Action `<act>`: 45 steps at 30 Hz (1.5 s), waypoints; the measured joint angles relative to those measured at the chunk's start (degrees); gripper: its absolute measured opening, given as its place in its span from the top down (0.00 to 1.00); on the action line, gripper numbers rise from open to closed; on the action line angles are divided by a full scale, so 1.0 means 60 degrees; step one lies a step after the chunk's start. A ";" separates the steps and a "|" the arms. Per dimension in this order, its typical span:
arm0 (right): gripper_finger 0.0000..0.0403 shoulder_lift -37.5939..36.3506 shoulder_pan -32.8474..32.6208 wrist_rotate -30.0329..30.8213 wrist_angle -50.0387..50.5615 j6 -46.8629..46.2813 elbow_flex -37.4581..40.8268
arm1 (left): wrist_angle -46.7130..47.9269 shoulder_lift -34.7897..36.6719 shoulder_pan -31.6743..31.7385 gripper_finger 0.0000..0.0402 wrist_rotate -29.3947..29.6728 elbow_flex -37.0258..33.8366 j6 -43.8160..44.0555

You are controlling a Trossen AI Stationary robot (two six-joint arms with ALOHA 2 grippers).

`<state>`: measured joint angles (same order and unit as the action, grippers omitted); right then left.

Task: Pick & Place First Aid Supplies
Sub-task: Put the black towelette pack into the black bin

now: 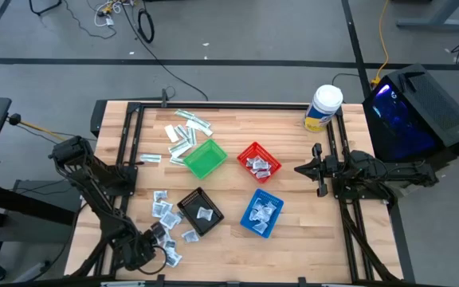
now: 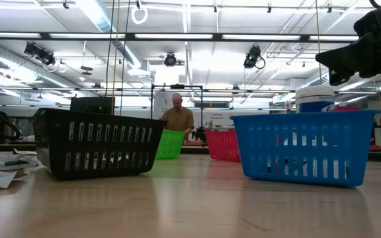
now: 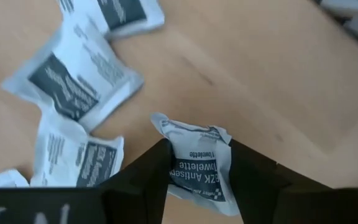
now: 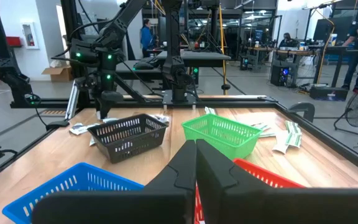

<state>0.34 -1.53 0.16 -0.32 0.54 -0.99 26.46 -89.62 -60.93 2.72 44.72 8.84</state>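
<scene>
Several white-and-blue sachets (image 1: 164, 209) lie flat on the wooden table's near left, beside the black basket (image 1: 200, 212). Longer pale strips (image 1: 186, 131) lie at the far left. My left gripper (image 3: 199, 147) points steeply down over the near-left sachets (image 1: 159, 249) and is part open around one sachet (image 3: 197, 171). Loose sachets (image 3: 73, 78) lie just beyond it. My right gripper (image 4: 196, 146) is shut and empty, held level above the table's right side (image 1: 300, 169). My left gripper pinches one sachet by its two opposite side edges (image 3: 174, 163) between its two fingers. The fingers come from above, slanting down. The packet is bowed between them, its upper edge (image 3: 188, 127) curled. Whether it is clear of the table, I cannot tell.
A green basket (image 1: 204, 158), a red basket (image 1: 259, 162) and a blue basket (image 1: 261, 213) stand mid-table; red, blue and black hold sachets. A white-lidded tub (image 1: 323, 108) stands at the far right. Bare wood lies along the near edge (image 1: 309, 255). A person stands beyond the table (image 2: 177, 116).
</scene>
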 joint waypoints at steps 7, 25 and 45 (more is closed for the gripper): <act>0.97 0.0000 -0.0002 -0.0004 0.0000 -0.0003 0.0000 | 0.0459 0.0000 0.0000 0.60 0.0004 0.0668 -0.0058; 0.97 0.0000 -0.0002 0.0000 0.0000 0.0000 0.0000 | 0.1510 0.0000 0.2032 0.60 0.0113 0.1954 -0.0844; 0.97 0.0000 -0.0002 0.0000 0.0000 -0.0004 0.0000 | 0.2851 0.0004 0.4621 0.60 0.0113 0.3496 -0.3275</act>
<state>0.34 -1.54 0.16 -0.32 0.51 -0.99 43.57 -89.60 -33.20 3.40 65.70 -10.81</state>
